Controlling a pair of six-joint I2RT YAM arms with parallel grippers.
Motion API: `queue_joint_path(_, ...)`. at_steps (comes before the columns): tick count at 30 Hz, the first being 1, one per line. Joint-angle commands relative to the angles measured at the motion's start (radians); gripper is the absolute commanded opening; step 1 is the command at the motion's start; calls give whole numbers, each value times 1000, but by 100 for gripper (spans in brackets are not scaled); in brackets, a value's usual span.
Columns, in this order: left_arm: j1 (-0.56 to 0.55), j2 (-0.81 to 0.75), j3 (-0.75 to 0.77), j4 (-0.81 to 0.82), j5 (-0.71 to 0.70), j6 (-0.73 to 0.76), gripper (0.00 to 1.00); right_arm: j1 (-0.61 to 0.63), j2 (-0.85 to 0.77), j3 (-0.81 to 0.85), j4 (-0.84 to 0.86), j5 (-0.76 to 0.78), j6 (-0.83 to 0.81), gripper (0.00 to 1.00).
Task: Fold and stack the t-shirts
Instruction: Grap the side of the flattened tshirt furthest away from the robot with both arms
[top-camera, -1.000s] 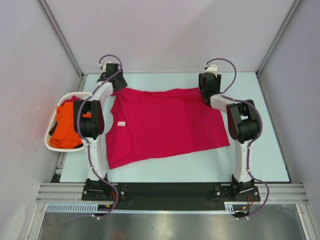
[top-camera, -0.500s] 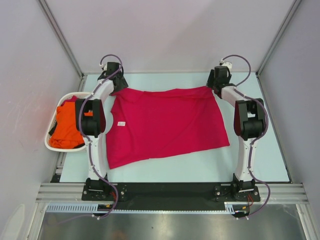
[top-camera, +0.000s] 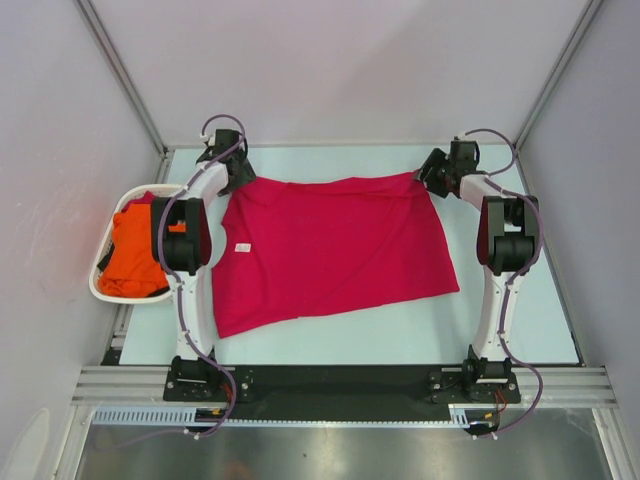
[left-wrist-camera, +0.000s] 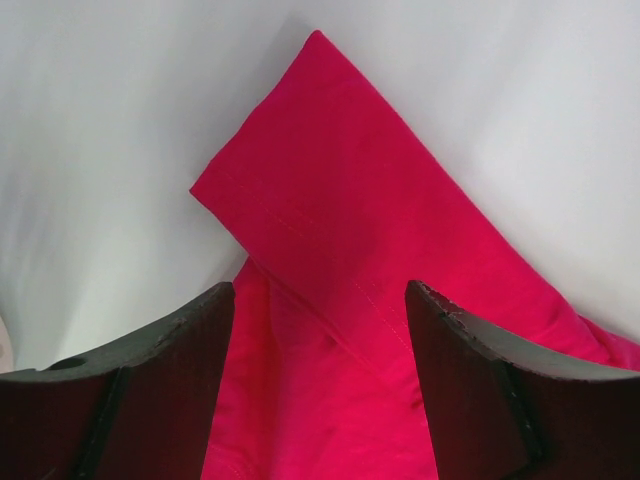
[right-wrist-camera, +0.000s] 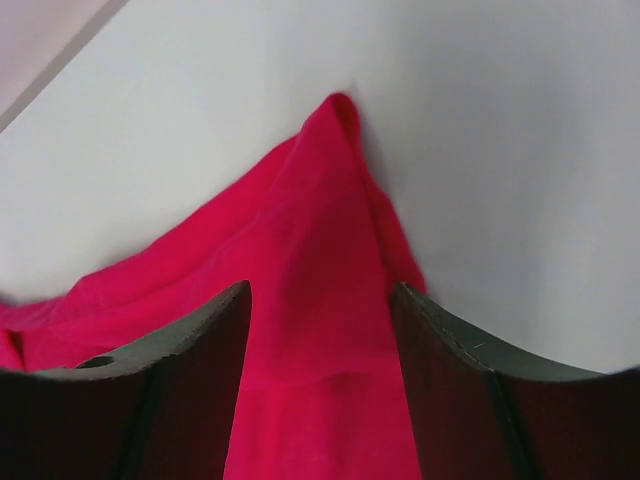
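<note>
The crimson t-shirt (top-camera: 330, 245) lies spread flat on the table. My left gripper (top-camera: 237, 172) is at its far left corner, open; in the left wrist view a folded sleeve (left-wrist-camera: 330, 230) lies between and beyond the gripper's (left-wrist-camera: 320, 290) fingers. My right gripper (top-camera: 432, 172) is at the far right corner, open; in the right wrist view a bunched cloth corner (right-wrist-camera: 320, 240) lies between the gripper's (right-wrist-camera: 320, 290) fingers. The orange t-shirt (top-camera: 135, 255) lies crumpled in the white basket (top-camera: 108, 294) at the left.
The pale table (top-camera: 530, 300) is walled at the back and on both sides. The basket hangs off the table's left edge beside the left arm. A black rail runs along the near edge by the arm bases.
My right gripper has turned at the shirt's far right corner. The left gripper has barely moved.
</note>
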Motion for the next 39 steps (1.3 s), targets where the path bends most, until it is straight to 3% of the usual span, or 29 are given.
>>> queue_joint_path(1,7,-54,-19,14,-1,7,75,7,-42,-34,10,-94,51,63)
queue_joint_path(9,8,-68,-56,28,-4,8,75,6,-71,-91,5,-75,37,57)
queue_joint_path(16,8,-60,-61,31,-18,2,73,11,-94,-89,5,-27,18,26)
queue_joint_path(22,8,-80,-85,43,-21,-8,85,26,-106,-88,5,1,1,11)
queue_joint_path(31,16,-108,-101,72,-28,-12,98,38,-123,-85,5,22,-15,16)
queue_joint_path(37,17,-62,-72,91,-4,-30,86,41,-131,-86,10,19,-26,26)
queue_joint_path(39,17,-34,-43,85,10,-28,74,41,-133,-86,12,19,-31,26)
